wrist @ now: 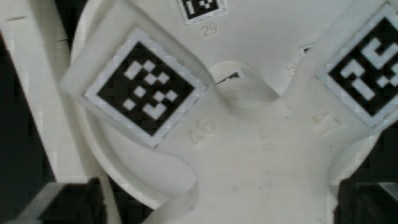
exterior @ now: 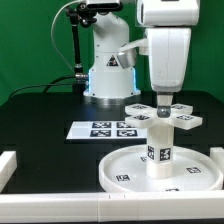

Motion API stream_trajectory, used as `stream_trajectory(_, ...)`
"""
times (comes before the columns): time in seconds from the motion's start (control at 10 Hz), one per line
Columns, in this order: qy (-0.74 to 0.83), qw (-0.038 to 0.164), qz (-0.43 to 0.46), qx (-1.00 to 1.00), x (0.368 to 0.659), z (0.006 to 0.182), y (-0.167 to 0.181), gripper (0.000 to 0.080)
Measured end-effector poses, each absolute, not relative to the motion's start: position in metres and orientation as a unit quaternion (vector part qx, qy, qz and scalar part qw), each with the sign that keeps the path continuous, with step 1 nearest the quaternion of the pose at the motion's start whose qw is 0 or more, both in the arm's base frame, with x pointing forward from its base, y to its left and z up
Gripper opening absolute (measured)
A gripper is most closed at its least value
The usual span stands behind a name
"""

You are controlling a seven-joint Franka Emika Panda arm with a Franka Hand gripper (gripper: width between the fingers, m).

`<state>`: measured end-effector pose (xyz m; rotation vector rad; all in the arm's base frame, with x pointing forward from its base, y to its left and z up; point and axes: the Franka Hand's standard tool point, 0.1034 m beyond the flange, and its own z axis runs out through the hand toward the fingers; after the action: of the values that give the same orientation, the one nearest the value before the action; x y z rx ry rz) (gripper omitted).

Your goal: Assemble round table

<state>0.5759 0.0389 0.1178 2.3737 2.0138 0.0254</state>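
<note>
Right at the front of the black table (exterior: 40,110) lies the large rimmed round disc (exterior: 125,170), flat, with square markers on its face, and the short thick cylinder leg (exterior: 160,145) stands upright on its middle, a marker on its side. On top of the leg sits the cross-shaped foot piece (exterior: 163,116), its arms spread level and each carrying a marker. The gripper (exterior: 162,100) hangs straight above the hub of the cross, its dark fingers just over or touching the hub (which of the two cannot be told from this angle), and the arm's bulky white wrist hides no arm of the cross. In the wrist view the foot piece (wrist: 231,120) fills nearly the whole picture, two of its markers showing beside the raised centre, with the dark fingertips (wrist: 80,200) at the picture's edges set wide apart on either side and nothing pinched between them. Behind the disc, toward the exterior view's left, the marker board (exterior: 103,129) lies flat on the table, apart from the disc. White border bars (exterior: 12,165) run along the near edge and the left corner of the exterior view, and the robot's base (exterior: 108,70) stands at the back.
</note>
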Motion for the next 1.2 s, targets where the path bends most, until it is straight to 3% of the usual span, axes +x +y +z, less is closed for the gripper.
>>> stream_trajectory(1.2, 0.644, 0.008, -0.001, 0.765, 0.566, 0.101, 0.037, 0.0649)
